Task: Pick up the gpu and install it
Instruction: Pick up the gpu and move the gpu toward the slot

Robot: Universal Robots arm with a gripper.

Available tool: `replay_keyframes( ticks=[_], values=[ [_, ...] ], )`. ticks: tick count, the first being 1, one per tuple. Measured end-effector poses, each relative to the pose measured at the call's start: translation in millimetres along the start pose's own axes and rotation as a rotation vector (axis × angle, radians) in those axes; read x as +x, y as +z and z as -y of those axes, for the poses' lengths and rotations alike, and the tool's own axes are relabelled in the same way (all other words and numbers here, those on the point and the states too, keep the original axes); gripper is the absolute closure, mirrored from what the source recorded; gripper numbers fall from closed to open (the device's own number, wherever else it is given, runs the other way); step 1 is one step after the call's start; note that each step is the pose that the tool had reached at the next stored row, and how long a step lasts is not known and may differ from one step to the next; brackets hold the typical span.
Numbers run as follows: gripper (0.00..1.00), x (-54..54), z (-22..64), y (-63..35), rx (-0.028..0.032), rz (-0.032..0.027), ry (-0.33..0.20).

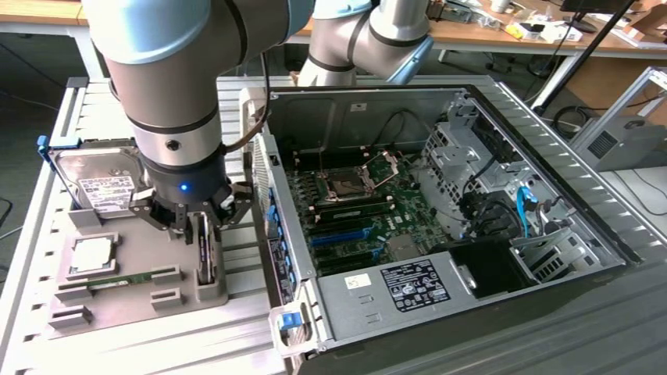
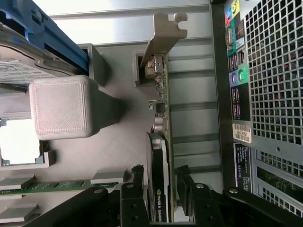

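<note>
The gpu (image 2: 159,156) stands on edge in a slot of the grey holder tray (image 2: 128,142), its silver bracket (image 2: 163,33) at the end away from me. My gripper (image 2: 161,189) is open and lowered over the card's near end, one black finger (image 2: 137,187) on each side of it with small gaps. In the exterior view the gripper (image 1: 198,225) hangs straight over the gpu (image 1: 205,258) on the tray (image 1: 136,308), at the exterior view's left of the open computer case (image 1: 312,312).
A silver hard drive (image 1: 99,183), a CPU (image 1: 92,254) and a green memory stick (image 1: 125,279) share the tray. The case lies open with its motherboard (image 1: 360,195) and blue slots (image 1: 339,237) exposed. Its perforated rear panel (image 2: 274,94) runs close beside the card.
</note>
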State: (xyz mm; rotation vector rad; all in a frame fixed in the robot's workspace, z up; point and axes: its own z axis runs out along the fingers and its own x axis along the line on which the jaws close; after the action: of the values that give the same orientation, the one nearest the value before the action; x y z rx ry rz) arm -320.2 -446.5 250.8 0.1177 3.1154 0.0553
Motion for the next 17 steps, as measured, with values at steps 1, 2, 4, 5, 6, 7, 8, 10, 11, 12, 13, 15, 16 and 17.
replay_keyframes(
  ticks=[1, 2, 4, 5, 6, 7, 8, 10, 11, 12, 13, 15, 16, 17],
  values=[
    [0.58, -0.1, 0.0, 1.1, -0.0004, 0.0005, 0.0],
    [0.58, 0.0, 0.0, 2.6, -0.0004, 0.0003, 0.0],
    [0.58, 0.1, 0.1, 4.8, -0.0003, 0.0002, 0.0],
    [0.58, 0.1, 0.1, 5.5, -0.0004, 0.0003, 0.0],
    [0.58, 0.1, 0.2, 6.3, -0.0003, 0.0002, 0.0],
    [0.58, 0.1, 0.2, 6.3, -0.0002, 0.0001, 0.0],
    [0.58, 0.1, 0.2, 6.3, -0.0001, 0.0001, 0.0],
    [0.58, 0.1, 0.2, 6.8, -0.0007, 0.0003, 0.0],
    [0.58, 0.1, 0.1, 7.3, -0.0019, 0.0004, 0.0],
    [0.58, 0.2, 0.1, 7.5, -0.0023, 0.0002, 0.0],
    [0.58, 0.2, 0.1, 7.6, -0.0024, 0.0001, 0.0],
    [0.58, 0.2, 0.1, 7.6, -0.0025, 0.0001, 0.0],
    [0.58, 0.2, 0.1, 7.9, -0.0026, 0.0001, 0.0],
    [0.58, 0.3, -0.2, 8.2, -0.0029, 0.0003, 0.0]
  ],
)
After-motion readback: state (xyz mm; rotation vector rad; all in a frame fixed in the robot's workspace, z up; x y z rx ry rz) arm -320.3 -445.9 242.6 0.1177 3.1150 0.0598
